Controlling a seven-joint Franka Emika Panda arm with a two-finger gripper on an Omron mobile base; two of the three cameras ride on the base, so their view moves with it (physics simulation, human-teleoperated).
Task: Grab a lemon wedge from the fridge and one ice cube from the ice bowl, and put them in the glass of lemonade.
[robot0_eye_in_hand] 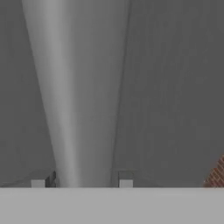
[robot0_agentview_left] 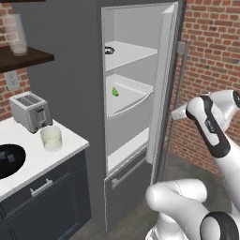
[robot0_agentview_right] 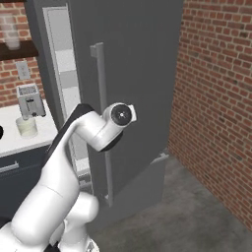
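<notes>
My claw [robot0_eye_in_hand: 82, 183] sits astride the fridge's pale bar handle [robot0_eye_in_hand: 78, 96], one fingertip [robot0_eye_in_hand: 43, 181] on each side of it; whether the pads press the bar or stand just clear I cannot tell. The handle runs away from me up the dark grey door [robot0_agentview_right: 138, 74], which stands swung open. Beyond it the fridge [robot0_agentview_left: 126, 93] shows its white inside, and the lemon wedge [robot0_agentview_left: 114, 92] lies on the middle glass shelf, toward the back left. Left of the fridge, on the white counter [robot0_agentview_left: 70, 145], the glass of lemonade [robot0_agentview_left: 51, 138] stands in front of the toaster [robot0_agentview_left: 30, 110], with the ice bowl [robot0_agentview_left: 9, 160] nearer the counter's front edge, two ice cubes [robot0_agentview_left: 9, 158] inside
</notes>
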